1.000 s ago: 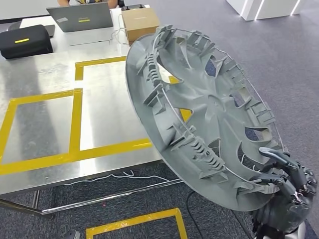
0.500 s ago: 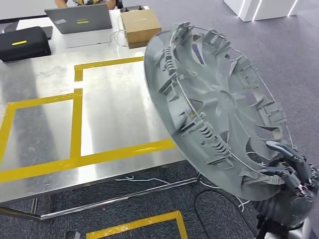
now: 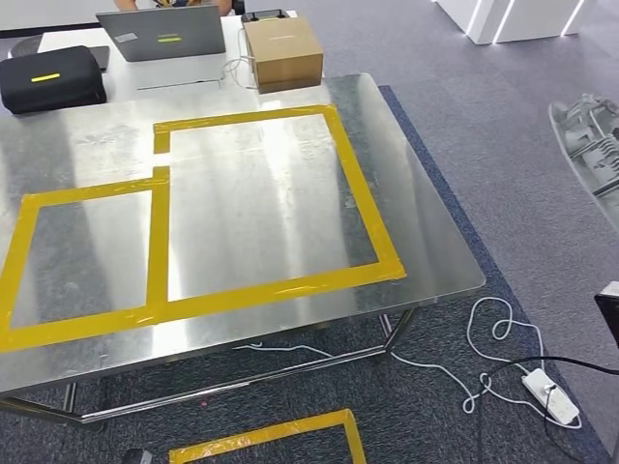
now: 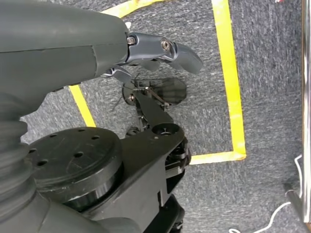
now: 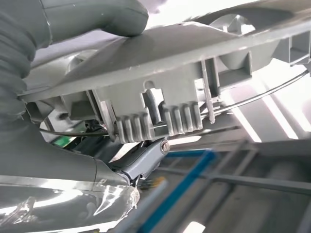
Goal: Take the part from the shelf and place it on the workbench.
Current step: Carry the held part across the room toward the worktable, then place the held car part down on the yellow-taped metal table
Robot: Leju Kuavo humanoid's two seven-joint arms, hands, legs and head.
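Observation:
The part is a large grey plastic wheel cover [image 3: 593, 145]; a slice of its ribbed rim sticks into the head view at the right edge, off to the right of the workbench [image 3: 255, 193] and above the carpet. In the right wrist view my right hand [image 5: 43, 150] grips the cover's rim [image 5: 165, 63], with the thumb [image 5: 110, 17] on one face and a finger [image 5: 146, 160] under the clips. My left hand [image 4: 110, 53] hangs over the carpet with a finger [image 4: 176, 51] stretched out, holding nothing.
The steel workbench carries yellow tape rectangles [image 3: 365, 213]. At its far edge stand a laptop [image 3: 164, 31], a cardboard box [image 3: 283, 50] and a black case [image 3: 51, 77]. A white power strip [image 3: 552, 394] and cables lie on the carpet right of the table.
The wheel cover has swung from in front of the table far to the right, so the tabletop now shows whole. The picture has also shifted slightly.

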